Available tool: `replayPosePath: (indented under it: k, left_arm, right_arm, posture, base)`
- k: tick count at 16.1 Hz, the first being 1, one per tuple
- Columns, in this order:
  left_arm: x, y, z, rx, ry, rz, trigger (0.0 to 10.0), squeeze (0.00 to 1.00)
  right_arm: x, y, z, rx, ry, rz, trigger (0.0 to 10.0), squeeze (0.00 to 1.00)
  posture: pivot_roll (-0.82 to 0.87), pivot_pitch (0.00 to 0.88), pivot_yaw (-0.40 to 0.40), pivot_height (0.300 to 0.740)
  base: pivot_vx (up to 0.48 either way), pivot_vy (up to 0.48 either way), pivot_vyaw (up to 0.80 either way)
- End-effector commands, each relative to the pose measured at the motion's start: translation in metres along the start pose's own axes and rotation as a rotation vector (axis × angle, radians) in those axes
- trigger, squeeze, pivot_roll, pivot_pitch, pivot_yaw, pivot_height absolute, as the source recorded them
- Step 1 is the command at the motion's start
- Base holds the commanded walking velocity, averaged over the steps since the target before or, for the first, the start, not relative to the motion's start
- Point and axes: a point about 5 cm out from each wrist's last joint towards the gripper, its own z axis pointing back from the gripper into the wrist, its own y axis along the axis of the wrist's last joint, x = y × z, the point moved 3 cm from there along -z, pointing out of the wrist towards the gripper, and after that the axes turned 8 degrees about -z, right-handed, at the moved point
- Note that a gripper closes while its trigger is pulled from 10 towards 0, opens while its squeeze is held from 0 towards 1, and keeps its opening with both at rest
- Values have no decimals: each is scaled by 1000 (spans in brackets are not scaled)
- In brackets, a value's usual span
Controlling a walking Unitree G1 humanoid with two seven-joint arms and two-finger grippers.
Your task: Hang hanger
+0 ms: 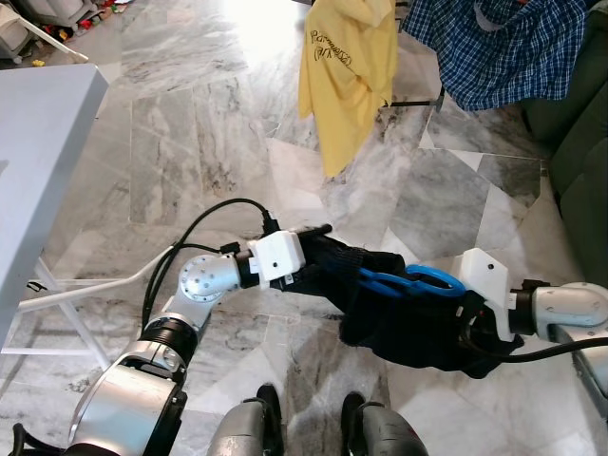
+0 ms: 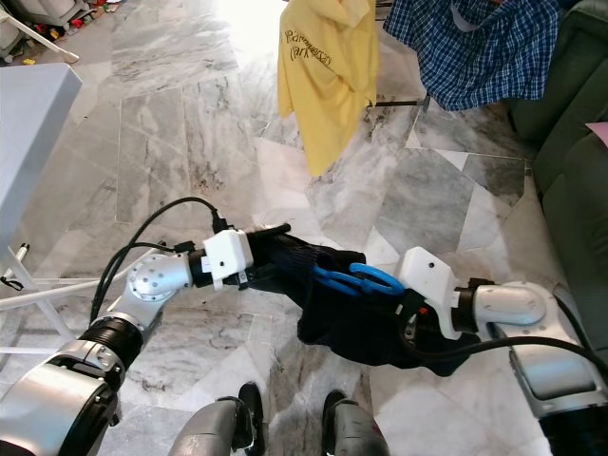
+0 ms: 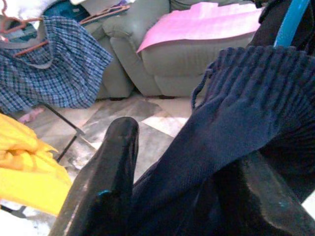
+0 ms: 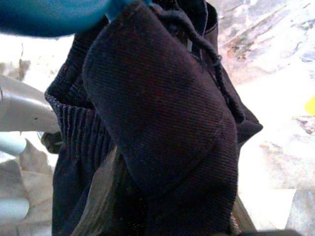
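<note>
A bright blue plastic hanger [image 1: 410,280] lay roughly level, threaded into the bunched dark navy knit garment [image 1: 408,318] with ribbed hem, both suspended above the marble floor [image 1: 190,142].

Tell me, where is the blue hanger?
In the head views, the blue hanger lies across the dark garment held between both grippers, nearer the right gripper.

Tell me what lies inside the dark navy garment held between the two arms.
A blue plastic hanger pokes from the dark navy ribbed garment; its remaining length is covered by cloth. The left gripper and right gripper are buried in folds.
</note>
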Motion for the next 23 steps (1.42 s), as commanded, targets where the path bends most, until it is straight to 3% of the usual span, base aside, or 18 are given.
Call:
replayPosePath:
  k: [1, 3, 4, 9, 12, 15, 18, 19, 22, 23]
  left_arm:
    - [-15, 11, 0, 50, 31, -84, 10000, 1000]
    - [-18, 10, 6, 20, 38, -168, 10000, 1000]
    - [-30, 9, 8, -6, 103, -197, 10000, 1000]
    - [-57, 9, 16, -33, 289, -180, 10000, 1000]
    - [-43, 5, 16, -40, 229, -186, 10000, 1000]
    - [-35, 2, 17, -63, 181, -242, 10000, 1000]
    - [-17, -6, 19, -89, 27, -234, 10000, 1000]
    - [-3, -11, 22, -112, -78, -235, 10000, 1000]
    - [5, -21, 28, -167, -114, -231, 10000, 1000]
    - [2, -26, 30, -204, -65, -189, 10000, 1000]
  right_arm:
    - [-15, -22, -9, -80, 62, -44, 0, 0]
    - [-18, -27, -11, -86, 72, -62, 0, 0]
    - [-20, -30, -13, -84, 71, -71, 0, 0]
    - [-20, -44, -26, -89, -14, -109, 0, 0]
    - [-10, -46, -30, -73, -111, -137, 0, 0]
    - [-13, -46, -34, -66, -114, -146, 0, 0]
    - [-10, -47, -37, -66, -153, -148, 0, 0]
    - [-7, -48, -37, -70, -185, -151, 0, 0]
    - [11, -48, -36, -69, -346, -172, 0, 0]
    - [16, -46, -35, -50, -399, -200, 0, 0]
  posture:
    - [-221, 255, 86, 740]
    - [-220, 255, 89, 740]
    - [-220, 254, 89, 740]
    - [-222, 251, 90, 740]
    - [-223, 250, 89, 740]
    - [-224, 249, 88, 740]
    - [-226, 246, 88, 740]
    - [-228, 245, 86, 740]
    - [-228, 244, 86, 740]
    - [-228, 242, 89, 740]
  base:
    - [0, 0, 0]
    - [0, 0, 0]
    - [0, 0, 0]
    - [0, 0, 0]
    - [0, 0, 0]
    - [0, 0, 0]
    - [0, 0, 0]
    - [0, 0, 0]
    - [0, 0, 0]
    - [0, 0, 0]
